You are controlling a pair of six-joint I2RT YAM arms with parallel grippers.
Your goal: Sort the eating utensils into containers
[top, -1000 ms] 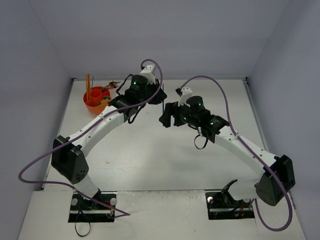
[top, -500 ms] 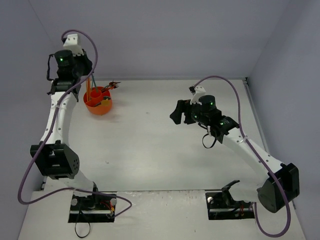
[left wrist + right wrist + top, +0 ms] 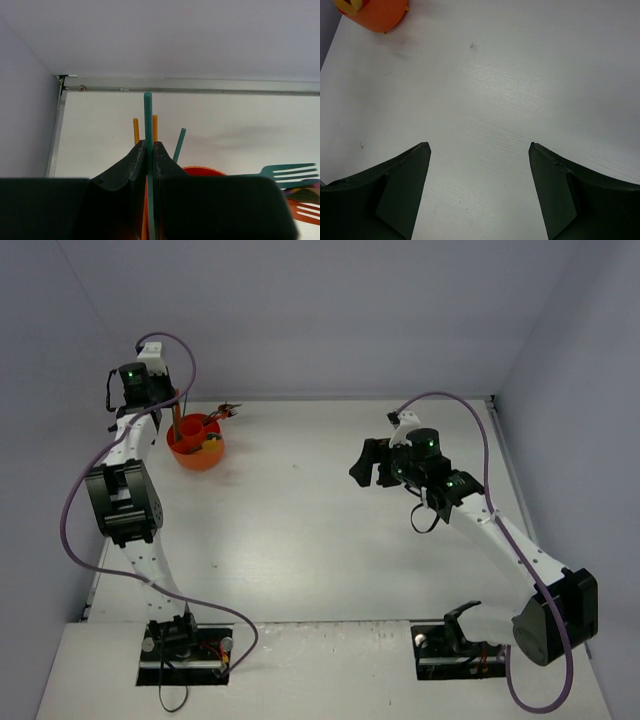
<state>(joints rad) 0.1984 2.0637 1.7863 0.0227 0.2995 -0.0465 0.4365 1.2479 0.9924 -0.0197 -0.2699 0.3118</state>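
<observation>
In the left wrist view, my left gripper [image 3: 148,142] is shut on a teal chopstick [image 3: 148,115] that stands upright between its fingers. Just beyond it are two orange chopsticks [image 3: 135,131] and a second teal chopstick [image 3: 179,145], standing in the orange-red cup [image 3: 202,171]. A teal fork [image 3: 290,171] pokes out to the right. From above, the cup [image 3: 197,452] sits at the table's back left, with the left gripper [image 3: 162,408] just to its left. My right gripper [image 3: 365,462] hangs open over bare table right of centre, nothing between its fingers [image 3: 479,145].
The side wall [image 3: 60,440] stands close to the left arm, and the back wall's metal edge strip [image 3: 200,85] runs just behind the cup. The right wrist view has the cup [image 3: 377,12] at its far upper left, across white tabletop [image 3: 485,90].
The left arm has swung from the middle of the table to the back left corner beside the cup and then come lower. The right gripper has drifted a little right.
</observation>
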